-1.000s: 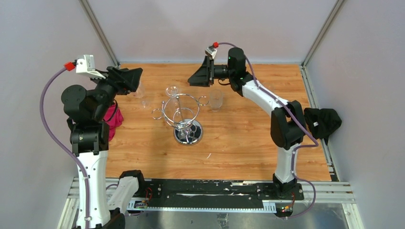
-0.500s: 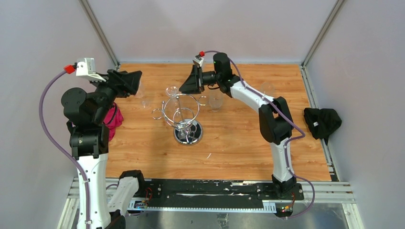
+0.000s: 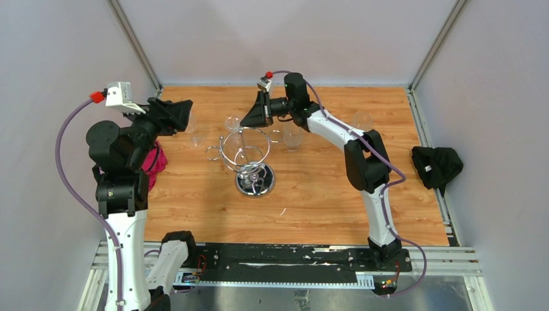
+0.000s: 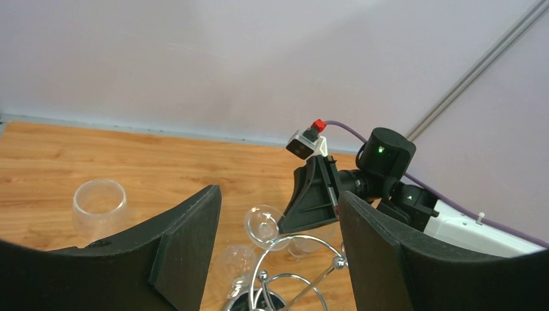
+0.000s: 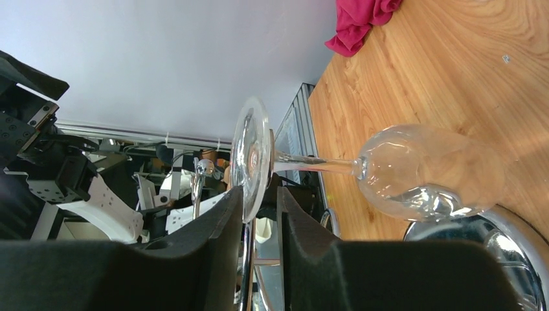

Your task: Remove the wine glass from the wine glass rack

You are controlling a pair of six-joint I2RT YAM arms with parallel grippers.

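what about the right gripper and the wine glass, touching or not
Cannot tell. Right wrist view: the foot of the wine glass sits between the fingers of the right gripper, with neither contact nor a gap plain.

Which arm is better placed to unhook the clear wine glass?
Right: right gripper straddles the foot of the clear wine glass on the chrome wire rack; left gripper is open, apart.

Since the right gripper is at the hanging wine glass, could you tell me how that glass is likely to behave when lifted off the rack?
The wine glass looks thin and clear, so probably fragile and light. The right gripper pinches only its smooth foot, so it may slip or swing. The wine glass rack is slender, so dragging could tip it.
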